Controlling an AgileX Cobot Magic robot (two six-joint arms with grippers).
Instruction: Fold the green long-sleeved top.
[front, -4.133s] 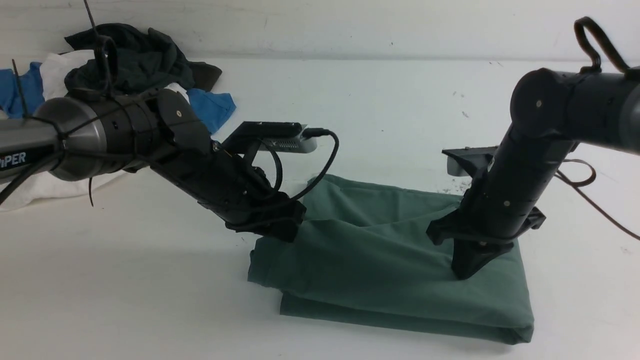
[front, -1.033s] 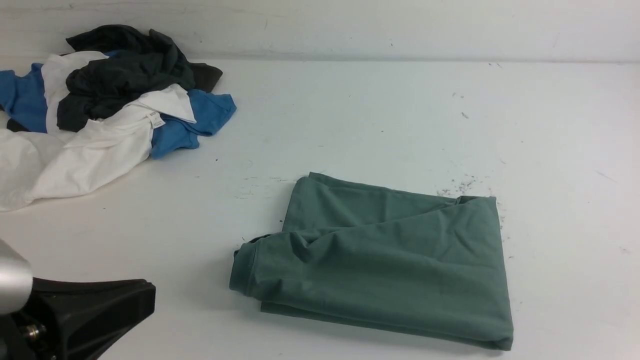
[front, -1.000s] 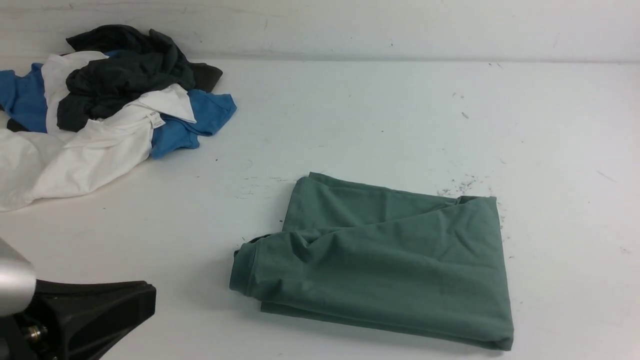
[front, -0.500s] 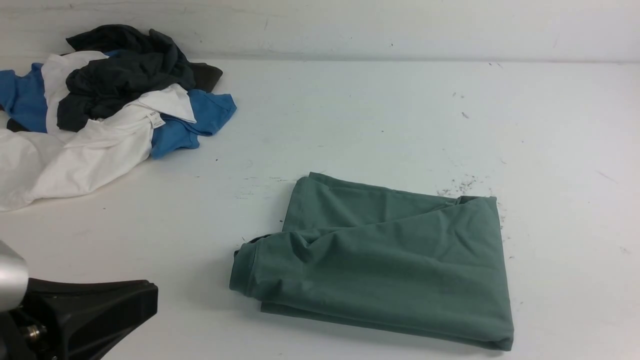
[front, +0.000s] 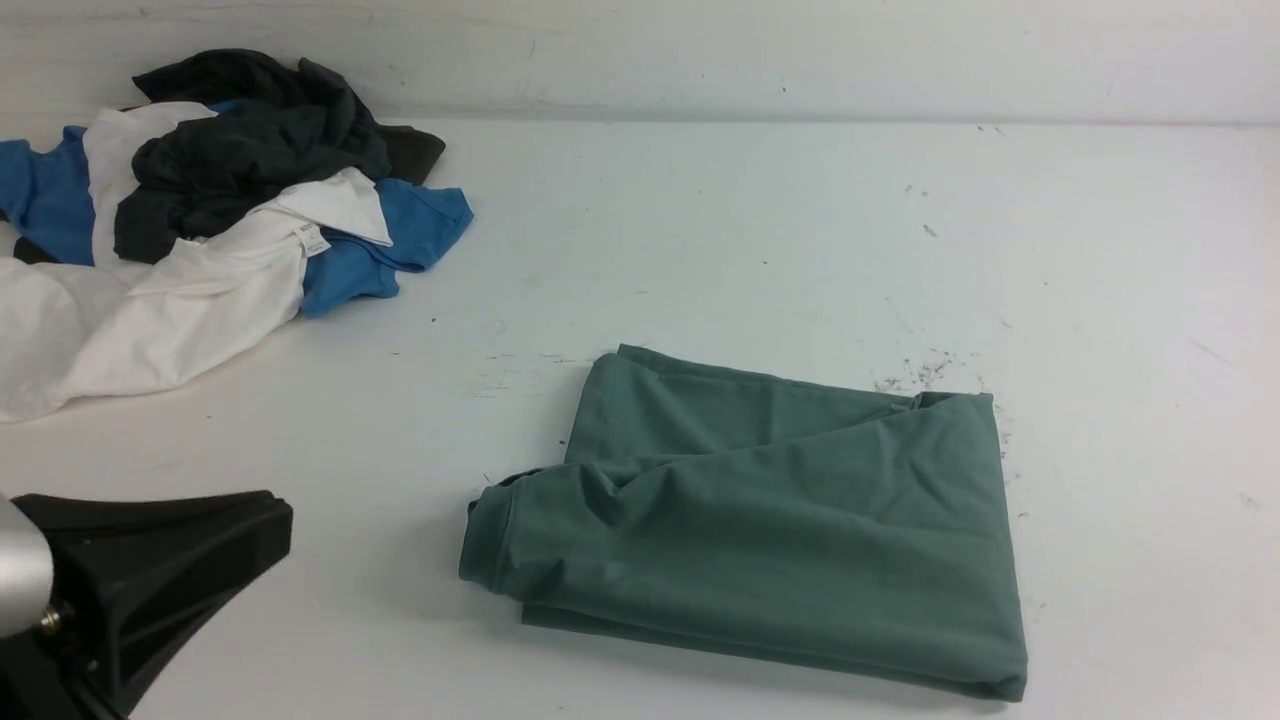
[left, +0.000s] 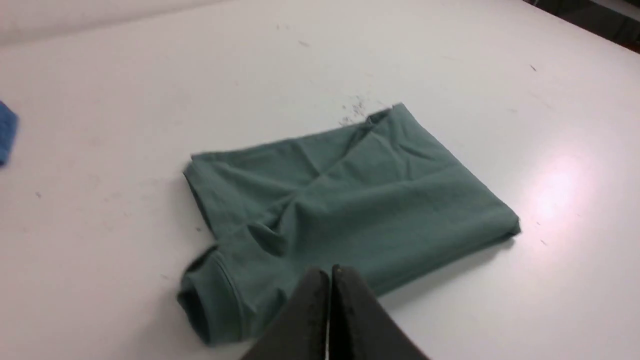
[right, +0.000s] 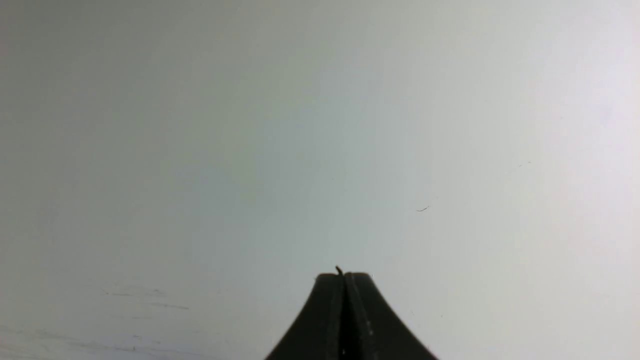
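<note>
The green long-sleeved top (front: 760, 520) lies folded into a rough rectangle on the white table, right of centre and near the front; a ribbed cuff or neck edge sticks out at its left front corner. It also shows in the left wrist view (left: 350, 200). My left gripper (left: 330, 272) is shut and empty, held above the table short of the top's near edge; in the front view it shows at the bottom left (front: 270, 515). My right gripper (right: 344, 275) is shut and empty over bare table; it is out of the front view.
A pile of other clothes, a white shirt (front: 150, 310), a blue garment (front: 400, 240) and a dark grey-black garment (front: 250, 140), lies at the back left of the table (front: 700, 220). A wall runs along the table's far edge. Dark specks lie near the top's far right corner.
Since 4.1 s ago both arms have let go of the top and pulled back off it. In the last half second the left gripper has risen slightly at the bottom left. The top has not moved.
</note>
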